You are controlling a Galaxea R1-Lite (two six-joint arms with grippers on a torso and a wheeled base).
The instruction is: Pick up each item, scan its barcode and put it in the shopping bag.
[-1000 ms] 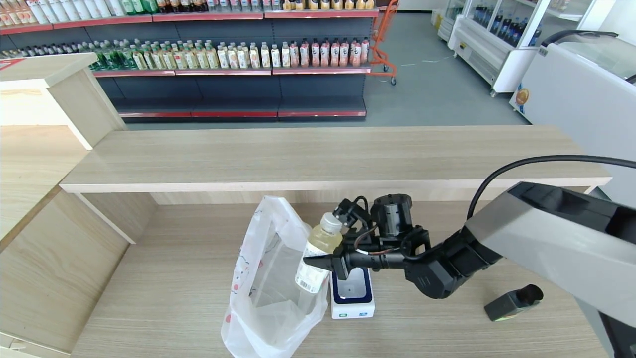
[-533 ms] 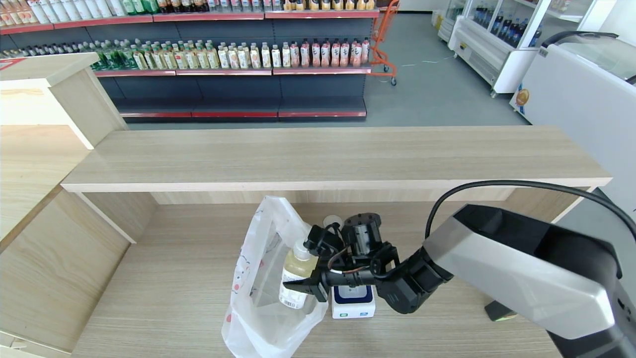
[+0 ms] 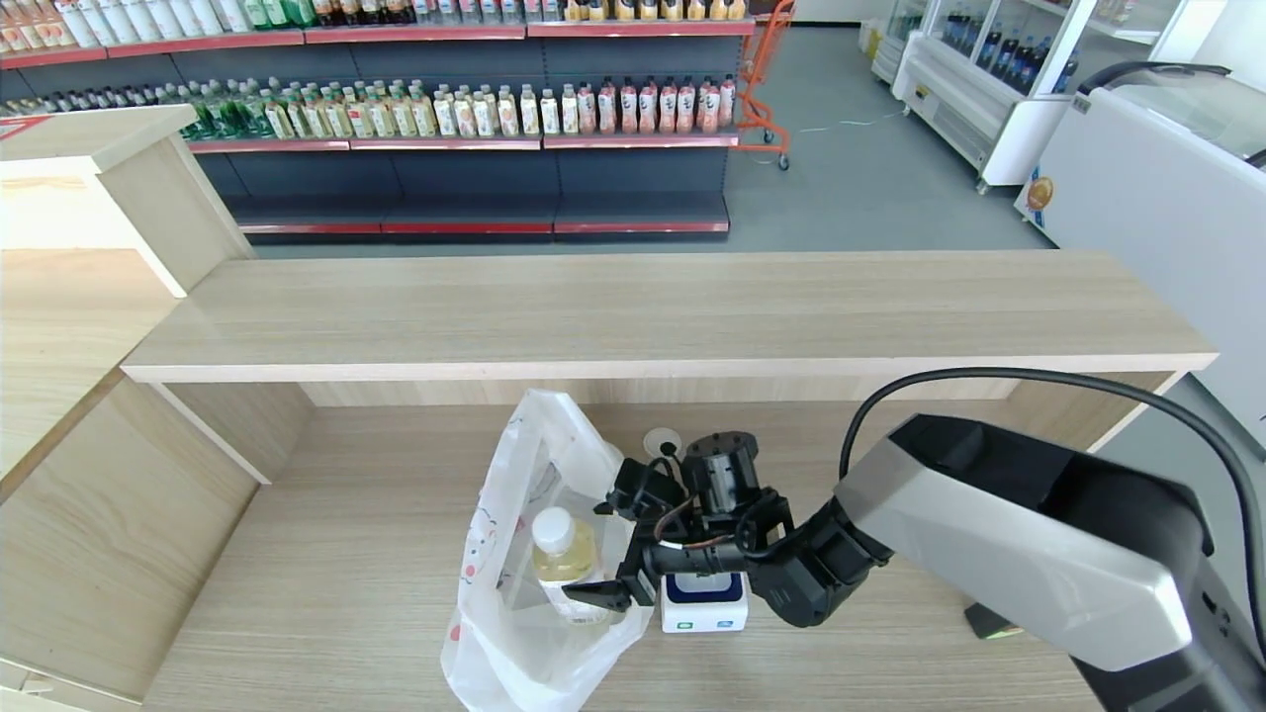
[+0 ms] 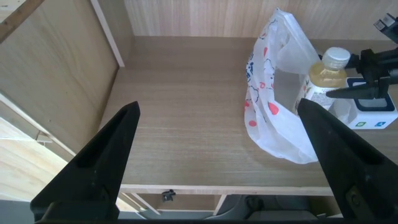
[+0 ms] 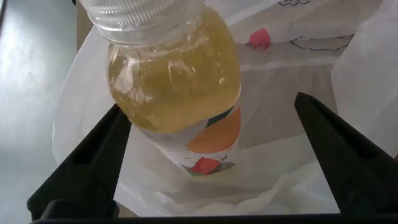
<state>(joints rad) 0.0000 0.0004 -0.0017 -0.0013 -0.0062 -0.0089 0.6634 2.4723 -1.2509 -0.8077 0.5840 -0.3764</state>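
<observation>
One bottle [image 3: 564, 539] of yellowish drink, one white shopping bag [image 3: 492, 554] and one little white scanner box [image 3: 702, 605] with a blue top: they're on the worktop [image 3: 346, 564] in the head view, along with a dark item partly hidden behind the right arm. The bottle stands inside the bag's open mouth, cap up. The right end effector [image 3: 598, 591] is at the bag's rim just beside it, between the bottle and the scanner box.

Left wrist view: the left end effector [image 4: 217, 106] is spread wide with nothing in it, above the worktop and well apart from the bag, which has red blotches on it.

Right wrist view: the fingers are wide apart either side of the bottle, with a clear gap on one side, so no grip. The label has orange and red shapes, and I can't read any writing on it.
</observation>
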